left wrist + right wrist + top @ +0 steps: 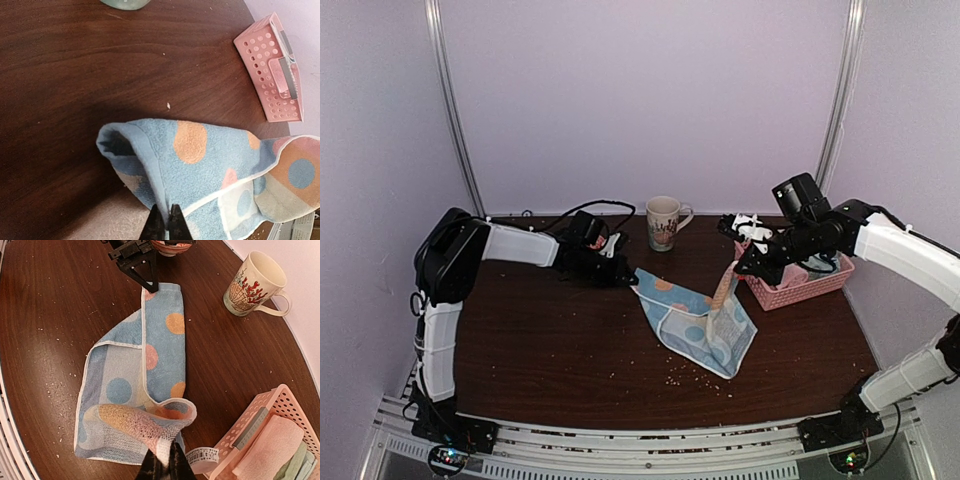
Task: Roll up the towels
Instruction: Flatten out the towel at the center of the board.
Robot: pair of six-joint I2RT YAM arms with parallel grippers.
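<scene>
Light blue towel (695, 320) of soft cloth, dotted with orange, pink and blue and edged with a white hem, is laid at the middle of the dark brown wooden table (540, 340), slightly to the right. It is stretched between the two arms. Its far left corner is pinched by the left gripper (628, 275), whose black fingers are pressed together on the hem just above the tabletop; in the left wrist view the cloth (200, 165) is seen bunched into a small tunnel beside the closed tips (164, 207). The opposite corner is held by the right gripper (740, 265), which is clamped on it and raised off the table, so that this corner is curled over the flat part of the towel (160, 355). A white label (202, 456) is seen hanging from the lifted corner, next to the right gripper (162, 462).

A pink plastic lattice basket (800, 285) is set at the right edge of the table, just beyond the right gripper. A folded pale pink towel (270, 445) is lying inside it, with what seems to be a sage green cloth (297, 460) beside it. A cream ceramic mug (663, 222) with a red and green pattern is placed upright at the back of the table, apart from the towel. Pale crumbs (675, 378) are scattered on the wood near the front.
</scene>
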